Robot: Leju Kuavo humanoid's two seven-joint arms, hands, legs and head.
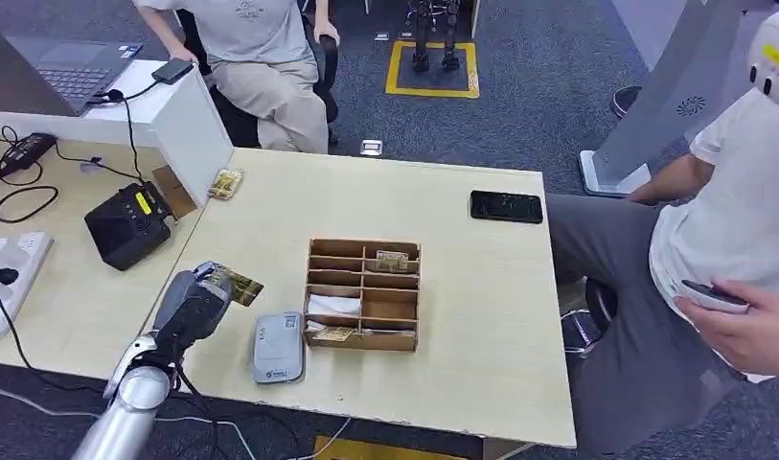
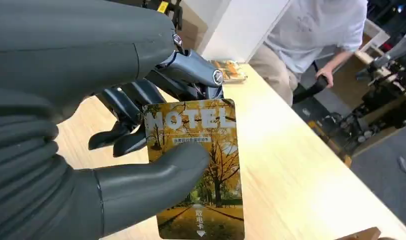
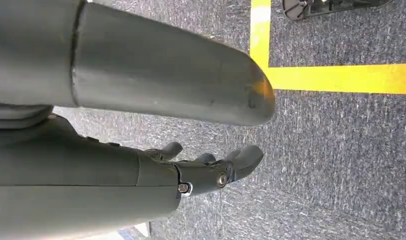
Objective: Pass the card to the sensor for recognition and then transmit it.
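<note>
The left hand (image 1: 195, 305) holds a hotel key card (image 2: 198, 165), the thumb (image 2: 156, 180) pressed on its printed face and the dark fingers (image 2: 123, 107) behind it. The card shows autumn trees and the word "HOTEL". In the head view the card (image 1: 236, 285) sticks out of the hand toward the wooden organiser box (image 1: 363, 294), above the light wooden table (image 1: 462, 326). The grey card reader (image 1: 278, 347) lies flat on the table just beside the box, to the right of the hand, and the card is not over it. Inside the box, one card (image 1: 392, 259) sits in a far compartment and another (image 1: 333, 333) in a near one. A black phone (image 1: 506, 206) lies well beyond the box, toward the seated person (image 1: 740, 240) at the table's right end. The right hand (image 3: 205, 167) hangs over the carpet with fingers loosely apart, holding nothing.
</note>
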